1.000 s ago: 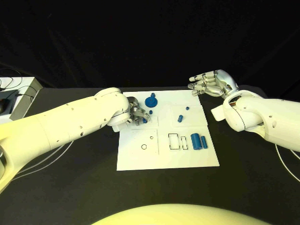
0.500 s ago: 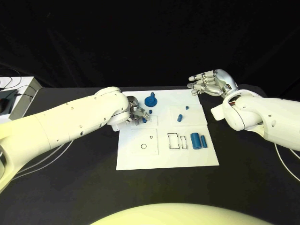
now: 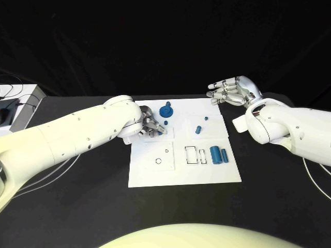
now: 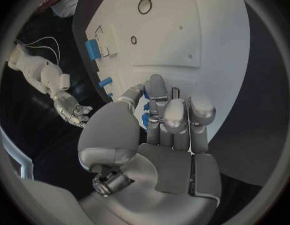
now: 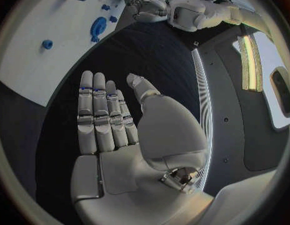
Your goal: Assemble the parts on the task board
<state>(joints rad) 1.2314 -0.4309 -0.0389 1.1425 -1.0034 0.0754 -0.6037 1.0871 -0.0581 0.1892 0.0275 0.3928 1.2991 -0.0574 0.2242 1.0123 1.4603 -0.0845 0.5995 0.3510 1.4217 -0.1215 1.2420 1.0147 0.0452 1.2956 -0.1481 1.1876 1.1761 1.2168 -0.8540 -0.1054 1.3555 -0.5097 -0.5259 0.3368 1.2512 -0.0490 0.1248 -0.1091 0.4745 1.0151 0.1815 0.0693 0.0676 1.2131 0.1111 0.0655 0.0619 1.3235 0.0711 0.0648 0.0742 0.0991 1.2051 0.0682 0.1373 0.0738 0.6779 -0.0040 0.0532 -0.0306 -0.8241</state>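
The white task board [image 3: 182,170] lies mid-table. My left hand [image 3: 151,126] hovers low over its far left part with the fingers curled in. In the left wrist view, the left hand [image 4: 164,130] pinches a small blue part [image 4: 145,118] between thumb and fingers. A blue gear-like part [image 3: 166,110] stands just beyond that hand. Two small blue pegs [image 3: 199,129] stand mid-board, and two blue cylinders [image 3: 220,155] lie at the right. My right hand [image 3: 232,92] is raised off the board's far right corner, fingers straight, holding nothing.
Black outlines of rectangular slots [image 3: 195,155] and two round holes [image 3: 159,161] mark the board's near half. A grey box with cables [image 3: 20,108] sits at the table's far left. Bare black table [image 3: 76,206] surrounds the board.
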